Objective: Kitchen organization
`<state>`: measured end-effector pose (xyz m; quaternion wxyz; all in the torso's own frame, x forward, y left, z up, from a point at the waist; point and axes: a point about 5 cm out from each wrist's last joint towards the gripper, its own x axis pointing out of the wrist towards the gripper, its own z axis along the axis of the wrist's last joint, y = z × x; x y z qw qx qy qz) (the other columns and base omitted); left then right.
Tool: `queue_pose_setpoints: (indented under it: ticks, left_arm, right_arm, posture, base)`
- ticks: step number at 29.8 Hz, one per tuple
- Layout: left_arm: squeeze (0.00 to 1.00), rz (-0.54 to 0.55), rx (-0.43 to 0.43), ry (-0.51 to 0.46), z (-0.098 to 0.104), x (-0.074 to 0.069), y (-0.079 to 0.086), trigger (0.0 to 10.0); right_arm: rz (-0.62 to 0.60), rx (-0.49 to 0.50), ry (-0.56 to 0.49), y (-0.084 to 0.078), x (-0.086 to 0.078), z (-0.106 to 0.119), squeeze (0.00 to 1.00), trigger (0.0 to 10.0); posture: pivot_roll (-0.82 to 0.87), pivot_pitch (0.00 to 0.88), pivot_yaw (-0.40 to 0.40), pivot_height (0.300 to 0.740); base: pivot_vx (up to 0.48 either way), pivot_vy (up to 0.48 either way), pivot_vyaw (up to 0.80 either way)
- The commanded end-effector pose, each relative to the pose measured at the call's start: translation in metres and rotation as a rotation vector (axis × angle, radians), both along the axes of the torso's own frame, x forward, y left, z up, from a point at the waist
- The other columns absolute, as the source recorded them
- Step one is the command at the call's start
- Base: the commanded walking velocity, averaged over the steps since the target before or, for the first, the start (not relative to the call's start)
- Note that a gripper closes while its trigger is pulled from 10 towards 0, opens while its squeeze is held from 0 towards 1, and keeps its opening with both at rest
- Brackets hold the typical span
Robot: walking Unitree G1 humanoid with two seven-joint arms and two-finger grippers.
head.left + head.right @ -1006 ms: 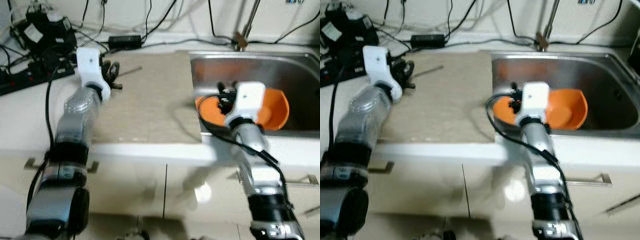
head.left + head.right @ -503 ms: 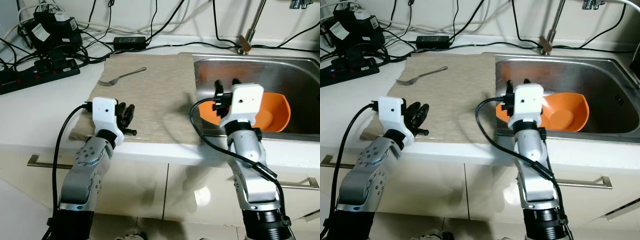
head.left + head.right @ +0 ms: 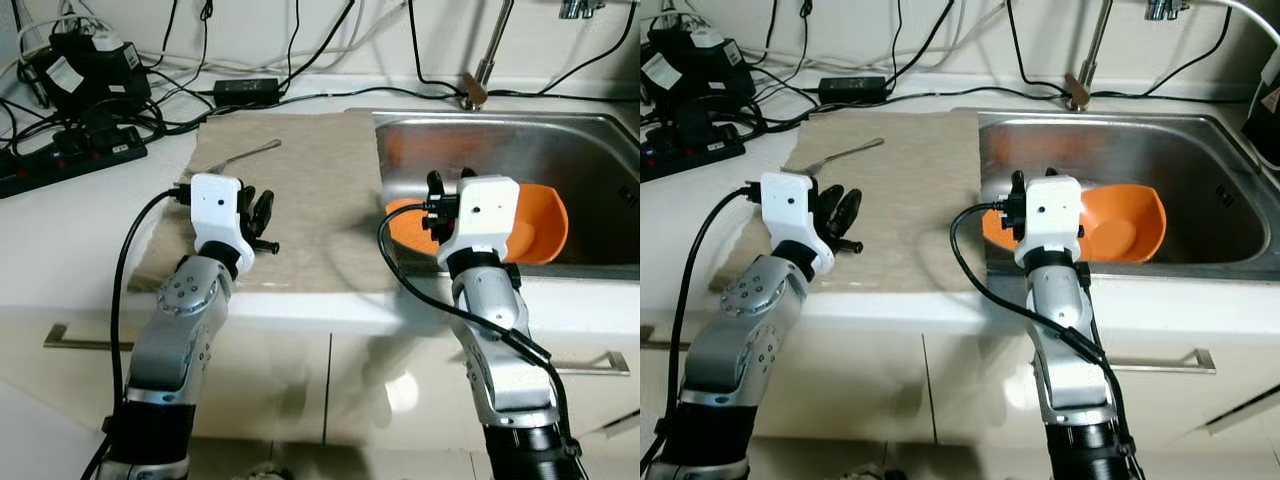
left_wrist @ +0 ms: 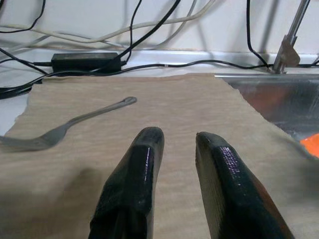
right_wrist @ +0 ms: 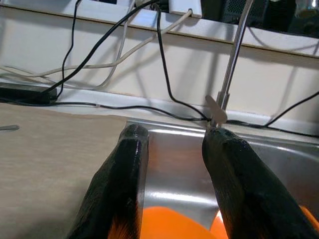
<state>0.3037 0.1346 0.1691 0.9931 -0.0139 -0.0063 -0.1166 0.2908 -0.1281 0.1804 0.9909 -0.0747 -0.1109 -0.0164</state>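
My left end effector [image 3: 262,212], fingers slightly apart and empty, has pulled back to hover over the beige mat [image 3: 300,190], short of the fork [image 3: 243,154] lying near its far edge. My right end effector [image 3: 1012,200], fingers apart, stays above the orange bowl [image 3: 1120,225] in the steel sink [image 3: 1200,160]. Cables crowd the white surface [image 3: 60,220] behind.

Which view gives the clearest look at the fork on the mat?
The left wrist view: the fork lies large and unobstructed ahead of the left gripper. Both eye views show it small, far back on the mat.
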Motion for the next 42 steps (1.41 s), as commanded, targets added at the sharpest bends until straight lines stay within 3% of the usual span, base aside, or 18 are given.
queue_pose_setpoints:
  ticks: [1,10,25,29,35,39,42]
  left_arm:
    - [0.00,0.006,0.011,-0.006,0.004,0.001,-0.001,10.0]
    - [0.00,0.016,0.017,-0.016,0.006,0.002,-0.003,10.0]
    - [0.00,-0.011,0.078,0.040,0.005,0.009,-0.007,10.0]
    - [0.00,-0.024,0.147,0.020,0.023,0.029,0.002,10.0]
    - [0.00,-0.080,0.248,0.013,0.056,0.078,0.015,10.0]
    - [0.00,-0.065,0.283,0.051,0.062,0.100,0.025,10.0]
    - [0.00,-0.044,0.313,0.082,0.061,0.108,0.031,10.0]
  right_arm:
    - [0.003,0.002,0.010,0.002,0.000,-0.002,0.00,10.0]
    - [0.012,-0.004,0.028,0.004,0.000,-0.009,0.00,10.0]
    - [0.012,-0.001,0.032,0.008,-0.002,-0.012,0.00,10.0]
    - [0.010,0.005,0.029,0.011,-0.005,-0.012,0.00,10.0]
    - [0.005,0.022,0.031,0.017,-0.014,-0.014,0.00,10.0]
    - [-0.002,0.038,0.030,0.018,-0.021,-0.015,0.00,10.0]
    - [-0.007,0.049,0.023,0.019,-0.028,-0.012,0.00,10.0]
  posture:
    - [-0.01,0.000,0.038,0.740]
    - [0.00,0.000,0.040,0.740]
    - [-0.01,0.000,0.056,0.740]
    - [-0.01,0.000,0.077,0.740]
    - [-0.03,0.019,0.121,0.740]
    - [-0.05,0.042,0.147,0.740]
    - [-0.07,0.063,0.165,0.740]
  base:
    - [0.394,0.274,0.00]
    - [0.390,0.212,0.00]
    - [0.000,0.000,0.00]
    - [0.000,0.000,0.00]
    - [0.000,0.000,0.00]
    - [0.000,0.000,0.00]
    - [0.000,0.000,0.00]
